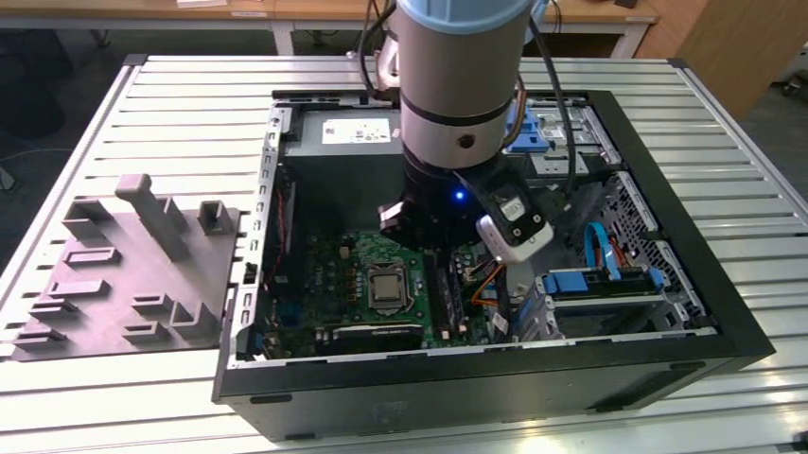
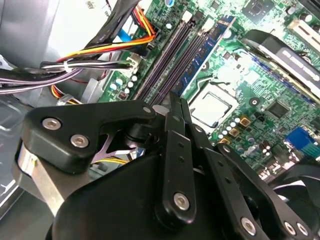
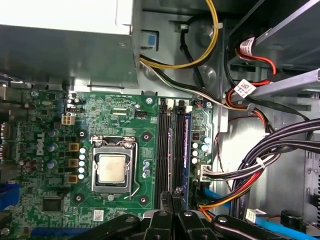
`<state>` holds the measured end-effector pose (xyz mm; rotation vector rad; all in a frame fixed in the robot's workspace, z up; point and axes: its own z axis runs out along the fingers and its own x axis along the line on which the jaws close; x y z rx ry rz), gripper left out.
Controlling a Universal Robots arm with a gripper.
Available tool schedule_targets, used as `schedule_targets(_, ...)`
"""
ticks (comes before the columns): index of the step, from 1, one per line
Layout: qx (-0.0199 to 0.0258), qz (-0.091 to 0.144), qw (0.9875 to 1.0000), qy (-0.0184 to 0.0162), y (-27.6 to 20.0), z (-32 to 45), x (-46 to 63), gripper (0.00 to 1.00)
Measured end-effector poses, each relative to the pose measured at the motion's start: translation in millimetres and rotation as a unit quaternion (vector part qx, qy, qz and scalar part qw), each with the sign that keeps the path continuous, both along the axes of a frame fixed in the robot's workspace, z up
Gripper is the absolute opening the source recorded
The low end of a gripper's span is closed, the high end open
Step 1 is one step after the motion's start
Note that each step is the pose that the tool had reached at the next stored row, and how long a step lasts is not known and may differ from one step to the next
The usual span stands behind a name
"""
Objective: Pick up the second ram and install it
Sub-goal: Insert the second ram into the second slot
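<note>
The arm [image 1: 461, 95] reaches down into the open computer case [image 1: 505, 378] on the slatted desk [image 1: 189, 104]. In both wrist views the tool [image 3: 173, 194] [image 2: 175, 102] hangs just above the memory slots [image 3: 163, 145], beside the processor socket [image 3: 112, 167] — its fingers pressed together, nothing seen between them. A blue-edged ram [image 3: 187, 150] stands seated in the slot nearest the cable bundle [image 3: 260, 165]; whether it is the second one I cannot tell — a grey fixture [image 1: 127, 274] lies on the desk at the exterior view's left
</note>
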<state>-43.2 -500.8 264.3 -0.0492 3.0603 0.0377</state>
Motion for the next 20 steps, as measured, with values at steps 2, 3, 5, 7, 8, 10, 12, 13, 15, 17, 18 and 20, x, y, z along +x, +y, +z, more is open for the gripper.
schedule_targets(2,0.0000,0.000,1.0000,0.0000,0.0,-3.3,0.6,0.11)
schedule_targets(3,0.0000,0.000,1.0000,0.0000,0.0,-4.8,0.7,0.11)
schedule_targets(5,-0.0001,0.000,1.0000,0.0001,0.0,-5.6,0.7,0.11)
schedule_targets(7,0.0000,-0.001,1.0000,0.0000,0.0,-6.4,0.8,0.11)
schedule_targets(8,0.0000,-0.006,1.0000,-0.0001,0.0,-7.0,0.8,0.11)
schedule_targets(10,-0.0002,-0.016,0.9999,0.0001,0.0,-7.5,0.8,0.11)
schedule_targets(12,-0.0001,-0.018,0.9998,0.0001,0.0,-7.9,0.7,0.11)
schedule_targets(13,-0.0001,-0.018,0.9998,0.0000,0.0,-8.3,0.8,0.11)
schedule_targets(15,-0.0001,-0.018,0.9998,0.0000,0.0,-8.7,0.8,0.11)
schedule_targets(17,-0.0001,-0.018,0.9998,0.0000,0.0,-8.8,1.0,0.11)
schedule_targets(18,0.0002,-0.018,0.9998,-0.0001,0.1,-9.7,1.4,0.11)
schedule_targets(20,0.0005,-0.019,0.9998,0.0000,0.3,-11.3,1.6,0.11)
